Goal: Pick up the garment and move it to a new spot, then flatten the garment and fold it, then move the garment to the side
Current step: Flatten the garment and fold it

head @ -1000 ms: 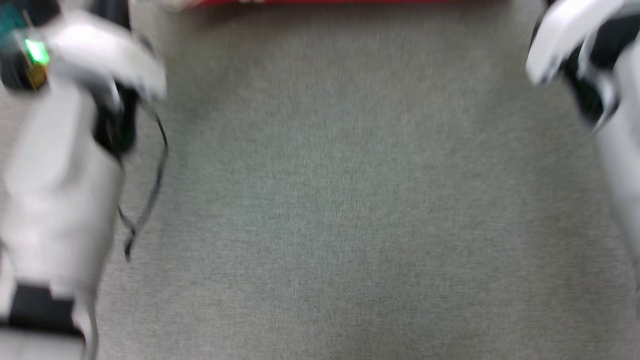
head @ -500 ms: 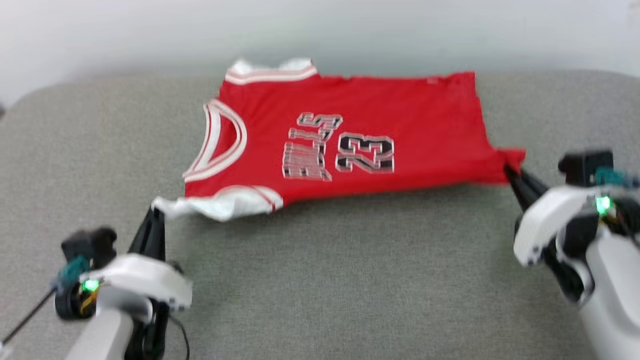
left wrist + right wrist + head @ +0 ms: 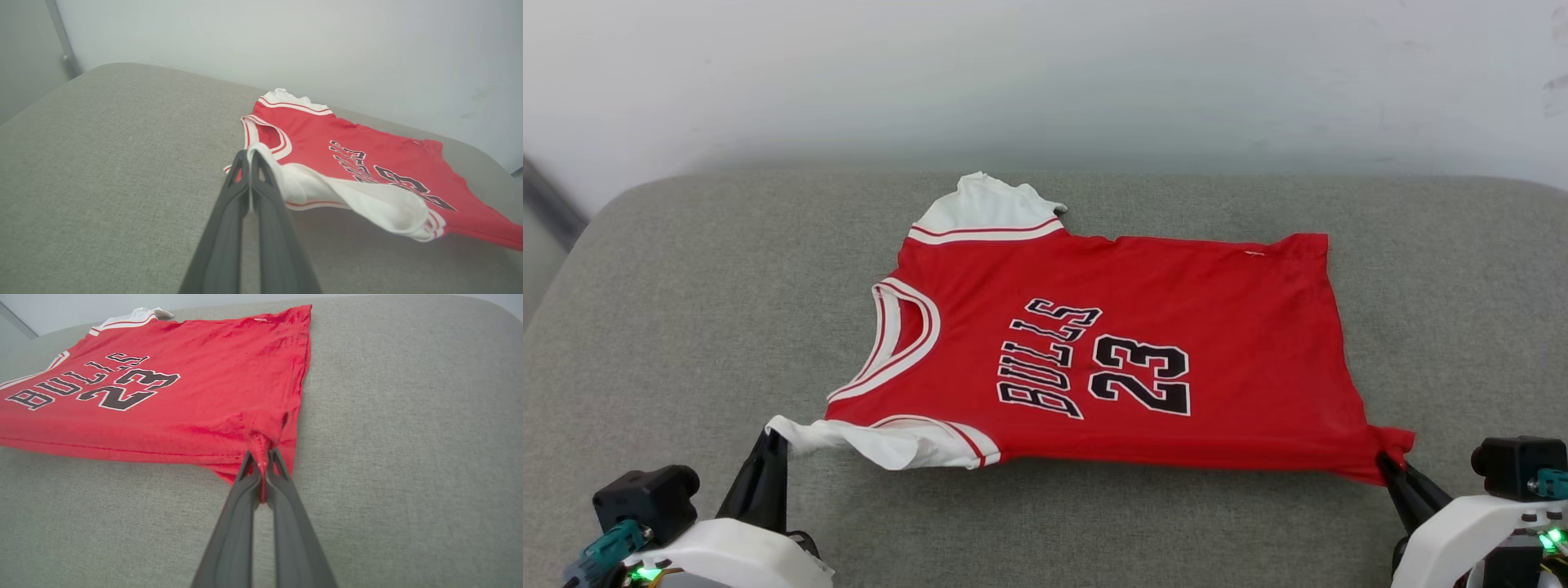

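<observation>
The garment (image 3: 1241,327) is being pinched at two places along its near edge. The left end effector (image 3: 770,441) is clamping its fingers together on the edge of the near white sleeve (image 3: 890,441), which is sagging in loose folds. The right end effector (image 3: 1390,467) is closing on the near hem corner (image 3: 1395,443), where the red cloth is bunching into a small peak.

Across the chest, black white-outlined lettering (image 3: 1045,359) is reading "BULLS", with the number (image 3: 1143,374) "23" beside it, both lying sideways in the head view.

The garment is lying face up and mostly flat, its red-and-white striped collar (image 3: 907,335) pointing to the robot's left and its hem to the right. The near edge is lifting slightly between the two grips. The far sleeve (image 3: 984,208) is crumpling toward the back.

Everything is resting on a grey fabric-covered surface (image 3: 686,327) with rounded corners, and a pale wall (image 3: 1045,82) is rising just behind it.
</observation>
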